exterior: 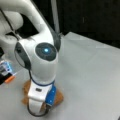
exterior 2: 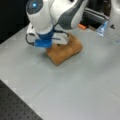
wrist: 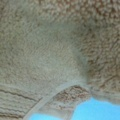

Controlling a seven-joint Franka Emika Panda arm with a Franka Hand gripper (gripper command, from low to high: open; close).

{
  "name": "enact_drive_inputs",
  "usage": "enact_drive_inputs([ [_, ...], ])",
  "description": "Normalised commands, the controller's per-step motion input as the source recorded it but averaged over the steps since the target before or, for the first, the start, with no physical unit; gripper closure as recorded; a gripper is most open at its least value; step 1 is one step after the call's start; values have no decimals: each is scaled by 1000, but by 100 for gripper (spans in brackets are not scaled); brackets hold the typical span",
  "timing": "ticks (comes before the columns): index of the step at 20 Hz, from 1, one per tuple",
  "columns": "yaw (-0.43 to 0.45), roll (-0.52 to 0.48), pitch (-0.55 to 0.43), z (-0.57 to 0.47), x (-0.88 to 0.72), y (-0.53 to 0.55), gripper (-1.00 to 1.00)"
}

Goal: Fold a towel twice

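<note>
The orange-brown towel lies as a thick, compact bundle on the grey table, its layers stacked. In a front view only its corners show from under the arm. My gripper is low over the towel's top at its left end, and the white wrist and blue clamp hide its fingers. In a front view the wrist covers the gripper fully. Terry cloth fills the wrist view at very close range, with a woven border band at the lower left and blue at the bottom edge.
An orange item lies behind the towel, also seen at a front view's left. A blue-and-white object and a white machine body stand at the back right. A dark perforated board borders the table's front left.
</note>
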Motion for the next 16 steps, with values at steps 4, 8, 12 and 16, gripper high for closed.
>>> enact_drive_inputs([
  [4,-291,23,-276,239,-247,419,-100],
  [8,-346,229,-283,196,-369,521,-100],
  [12,-362,313,-262,144,-413,555,-100],
  [16,-233,233,-214,20,-391,362,-100],
])
